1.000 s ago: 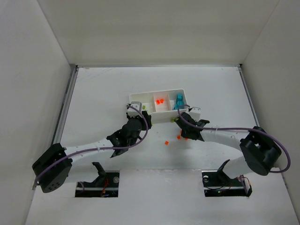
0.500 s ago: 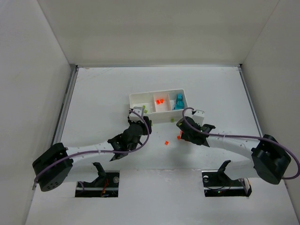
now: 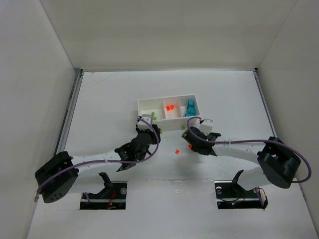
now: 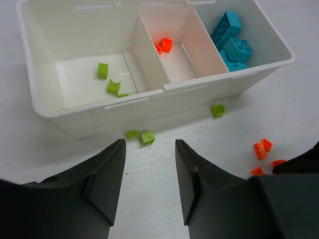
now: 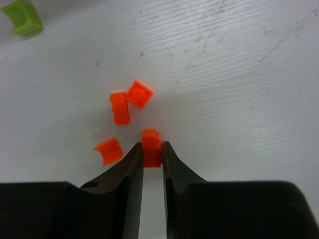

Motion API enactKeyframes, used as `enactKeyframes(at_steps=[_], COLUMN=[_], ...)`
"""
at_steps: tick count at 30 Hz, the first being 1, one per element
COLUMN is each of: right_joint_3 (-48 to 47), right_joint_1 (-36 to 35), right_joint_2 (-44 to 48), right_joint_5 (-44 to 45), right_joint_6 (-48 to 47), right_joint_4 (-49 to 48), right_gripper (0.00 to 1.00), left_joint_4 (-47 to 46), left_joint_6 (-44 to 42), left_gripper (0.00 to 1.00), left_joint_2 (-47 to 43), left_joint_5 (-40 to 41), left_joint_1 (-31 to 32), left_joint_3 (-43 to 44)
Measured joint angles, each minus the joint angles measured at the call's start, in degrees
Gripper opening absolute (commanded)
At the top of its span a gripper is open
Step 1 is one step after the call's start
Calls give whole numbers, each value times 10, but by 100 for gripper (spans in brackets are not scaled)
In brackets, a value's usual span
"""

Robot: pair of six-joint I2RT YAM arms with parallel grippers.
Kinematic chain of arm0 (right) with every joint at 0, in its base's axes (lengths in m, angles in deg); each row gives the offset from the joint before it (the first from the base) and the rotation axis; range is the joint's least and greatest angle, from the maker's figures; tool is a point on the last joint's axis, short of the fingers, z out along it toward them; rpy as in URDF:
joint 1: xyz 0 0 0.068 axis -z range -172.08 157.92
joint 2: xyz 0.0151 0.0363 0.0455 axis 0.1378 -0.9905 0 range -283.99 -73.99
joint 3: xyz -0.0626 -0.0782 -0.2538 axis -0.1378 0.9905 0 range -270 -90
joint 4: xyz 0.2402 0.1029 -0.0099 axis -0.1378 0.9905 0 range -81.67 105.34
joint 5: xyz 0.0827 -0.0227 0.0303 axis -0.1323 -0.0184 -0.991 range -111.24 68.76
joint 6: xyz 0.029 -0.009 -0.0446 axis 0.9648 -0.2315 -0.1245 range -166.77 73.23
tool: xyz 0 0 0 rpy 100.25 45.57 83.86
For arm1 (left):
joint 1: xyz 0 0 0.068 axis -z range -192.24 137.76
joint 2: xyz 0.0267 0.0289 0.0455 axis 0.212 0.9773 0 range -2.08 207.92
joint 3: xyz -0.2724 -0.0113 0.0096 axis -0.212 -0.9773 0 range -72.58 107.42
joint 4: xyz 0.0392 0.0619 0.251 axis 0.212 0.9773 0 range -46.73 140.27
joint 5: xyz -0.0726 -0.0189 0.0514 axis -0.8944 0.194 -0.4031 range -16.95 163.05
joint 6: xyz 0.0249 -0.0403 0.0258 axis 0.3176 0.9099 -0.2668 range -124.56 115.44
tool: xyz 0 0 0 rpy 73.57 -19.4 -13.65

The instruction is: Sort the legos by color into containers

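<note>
The white three-compartment tray [image 3: 149, 102] holds lime green bricks [image 4: 102, 70] on the left, orange bricks [image 4: 164, 45] in the middle and teal bricks [image 4: 232, 42] on the right. My right gripper [image 5: 151, 149] is down at the table in front of the tray [image 3: 191, 143], shut on an orange brick [image 5: 150, 138]. Three more orange bricks [image 5: 119, 108] lie just beyond its tips. My left gripper [image 4: 149, 148] is open and empty just short of the tray's front wall [image 3: 146, 130]. Two green bricks [image 4: 147, 137] lie on the table at its fingertips.
Another green brick [image 4: 217, 110] lies against the tray's front wall, also seen in the right wrist view [image 5: 24, 19]. A lone orange brick [image 3: 177, 151] lies between the two grippers. White walls enclose the table on three sides.
My right gripper has moved slightly left and towards the near edge, onto the orange bricks, and its elbow has swung. The left gripper edged a little nearer to the arm bases and is still moving.
</note>
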Motion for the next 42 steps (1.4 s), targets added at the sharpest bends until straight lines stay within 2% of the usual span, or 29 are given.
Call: enactKeyframes(at_steps=[5, 10, 13, 20, 22, 25, 27, 28, 32, 38, 42], right_joint_3=[-19, -116, -178, -307, -330, -344, -344, -343, -306, -187, -109], right_joint_1=[-20, -14, 1, 39, 45, 47, 47, 47, 46, 20, -5], right_joint_2=[62, 74, 35, -134, -174, -205, -207, -203, -157, -24, 33], right_joint_5=[11, 11, -2, -21, -22, -23, -22, -20, -16, -10, -9], right_joint_6=[-7, -69, -109, -183, -199, -214, -220, -224, -231, -227, -216], right_joint_4=[23, 1, -35, -87, -90, -92, -92, -96, -122, -170, -202], right_gripper=[17, 17, 17, 18, 23, 47, 58, 58, 57, 55, 55], left_joint_4=[12, 28, 32, 35, 38, 47, 52, 54, 65, 71, 72], left_joint_6=[0, 1, 1, 29, 48, 79, 97, 105, 134, 162, 171], left_gripper=[40, 38, 38, 34, 33, 33, 34, 34, 35, 35, 35], left_joint_2=[26, 49, 65, 94, 102, 117, 129, 136, 179, 267, 291], left_joint_5=[15, 32, 34, 32, 31, 31, 31, 32, 36, 47, 68], left_joint_1=[3, 10, 13, 13, 13, 13, 14, 15, 17, 16, 14], left_joint_3=[5, 13, 21, 25, 25, 27, 30, 33, 60, 109, 125])
